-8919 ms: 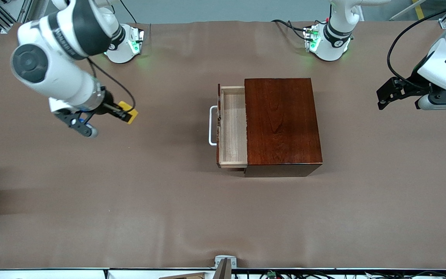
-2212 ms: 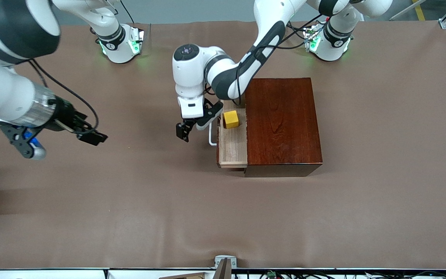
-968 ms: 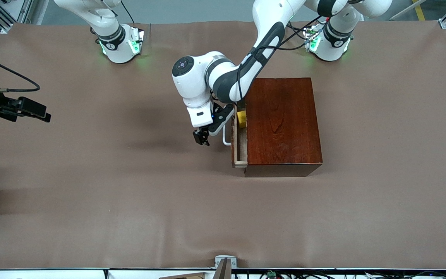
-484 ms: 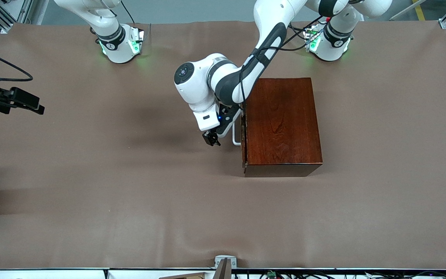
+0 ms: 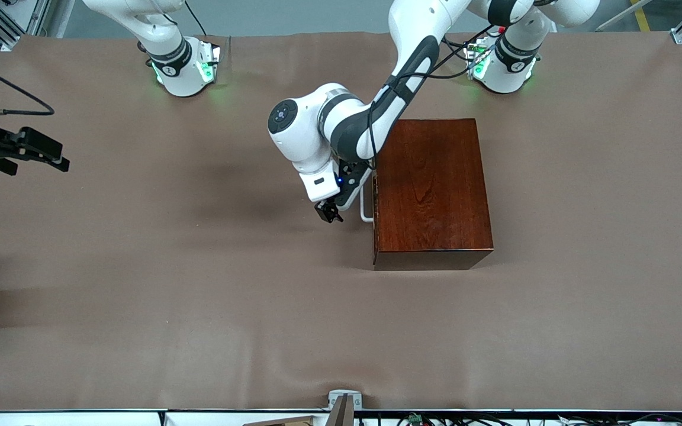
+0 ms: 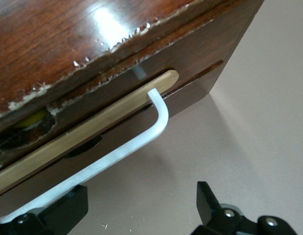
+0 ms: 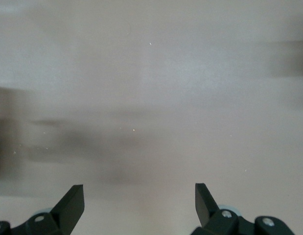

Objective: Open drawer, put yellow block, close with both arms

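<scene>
The left tool sits low in front of the drawer, its fingers spread wide with nothing between them; in the left wrist view one finger lies right by the white U-shaped handle, the other well clear of it. Open fingers fit a push better than a pull, so I judge this arm is there to press the drawer front home. From the front camera the tool is at about nine o'clock of the mahogany box, with the handle between the two.

The drawer is pushed in almost flush with the box front; only a thin seam shows. Through a chipped gap at the drawer's upper edge, a sliver of the yellow block is visible inside, so the block is stowed and the closing step looks all but finished.

The right tool waits over bare tabletop at the right arm's end, at nine o'clock of the box and well apart from it. Its fingers are released and empty, parked there to keep clear of the left arm's reach.
</scene>
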